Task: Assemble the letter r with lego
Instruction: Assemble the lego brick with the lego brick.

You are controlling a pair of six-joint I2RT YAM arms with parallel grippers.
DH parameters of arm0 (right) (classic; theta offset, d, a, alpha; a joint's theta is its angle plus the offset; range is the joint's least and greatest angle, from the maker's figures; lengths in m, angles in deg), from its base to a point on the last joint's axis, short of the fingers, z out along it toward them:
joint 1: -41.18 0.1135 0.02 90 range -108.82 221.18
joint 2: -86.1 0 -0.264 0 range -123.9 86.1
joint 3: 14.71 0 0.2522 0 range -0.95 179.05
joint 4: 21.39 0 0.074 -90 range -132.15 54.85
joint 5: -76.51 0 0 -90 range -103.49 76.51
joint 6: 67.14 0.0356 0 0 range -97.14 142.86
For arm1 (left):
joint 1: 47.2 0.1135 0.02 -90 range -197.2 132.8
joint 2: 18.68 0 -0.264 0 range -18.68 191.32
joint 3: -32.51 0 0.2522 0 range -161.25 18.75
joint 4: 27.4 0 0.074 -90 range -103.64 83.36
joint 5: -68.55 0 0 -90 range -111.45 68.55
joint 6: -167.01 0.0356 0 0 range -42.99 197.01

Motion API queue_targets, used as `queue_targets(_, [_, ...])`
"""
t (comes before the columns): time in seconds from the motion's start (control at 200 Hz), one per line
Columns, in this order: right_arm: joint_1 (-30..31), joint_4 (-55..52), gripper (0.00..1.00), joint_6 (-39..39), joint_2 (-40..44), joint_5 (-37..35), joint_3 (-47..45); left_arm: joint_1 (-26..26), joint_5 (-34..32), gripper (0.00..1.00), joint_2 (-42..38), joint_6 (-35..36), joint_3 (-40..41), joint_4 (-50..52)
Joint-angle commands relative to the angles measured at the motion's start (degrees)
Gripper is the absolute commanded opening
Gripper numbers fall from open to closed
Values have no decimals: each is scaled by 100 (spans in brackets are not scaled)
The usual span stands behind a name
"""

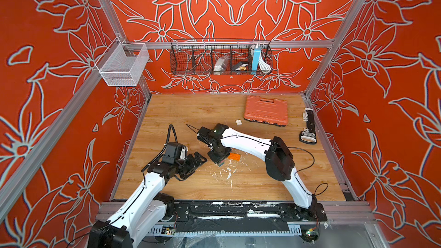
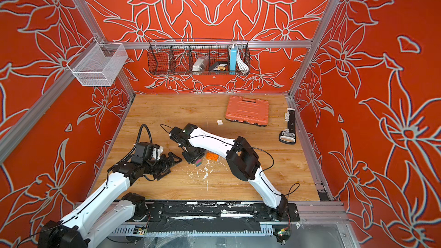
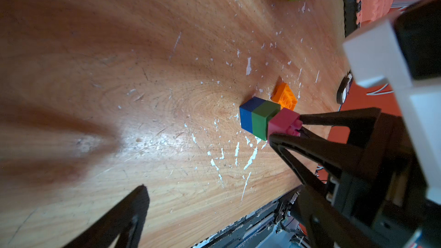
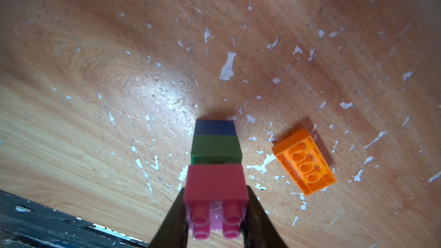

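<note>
Right claw (image 4: 216, 201) of mine tight on magenta brick (image 4: 216, 180) of lego stack (image 4: 216, 149), orange brick (image 4: 304, 161) beside; left claw (image 1: 194, 167) spread.

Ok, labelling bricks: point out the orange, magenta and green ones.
orange brick (image 4: 304, 162), right wrist view, hollow underside.
magenta brick (image 4: 216, 182), right wrist view, side face.
green brick (image 4: 216, 149), right wrist view, side face.

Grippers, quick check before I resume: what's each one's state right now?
Left gripper: open, empty.
Right gripper: shut on the lego stack.

Left hand (image 1: 196, 167) spread wide, low, right hand (image 4: 215, 190) clamped shut, pointing downward
</note>
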State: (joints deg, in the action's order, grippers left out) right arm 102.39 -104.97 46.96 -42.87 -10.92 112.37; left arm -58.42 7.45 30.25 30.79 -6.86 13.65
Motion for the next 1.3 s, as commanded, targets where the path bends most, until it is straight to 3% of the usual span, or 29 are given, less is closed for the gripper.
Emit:
queue_targets(0.0, [110,-8,0,-316,-700,75,-342,41,56,98,-6,104,29,-14])
queue_targets(0.46, [37,242,0,-54,-669,846,-252,41,71,97,-22,147,73,-22])
queue_targets(0.781, [-96,-56,0,1016,-813,557,-259,41,79,97,-67,95,123,-48])
queue_targets(1.136, [-343,196,0,1440,-667,1135,-383,41,87,97,-59,65,114,-13])
queue_targets(1.296, [-382,25,0,1387,-772,972,-257,39,89,97,-67,70,117,13])
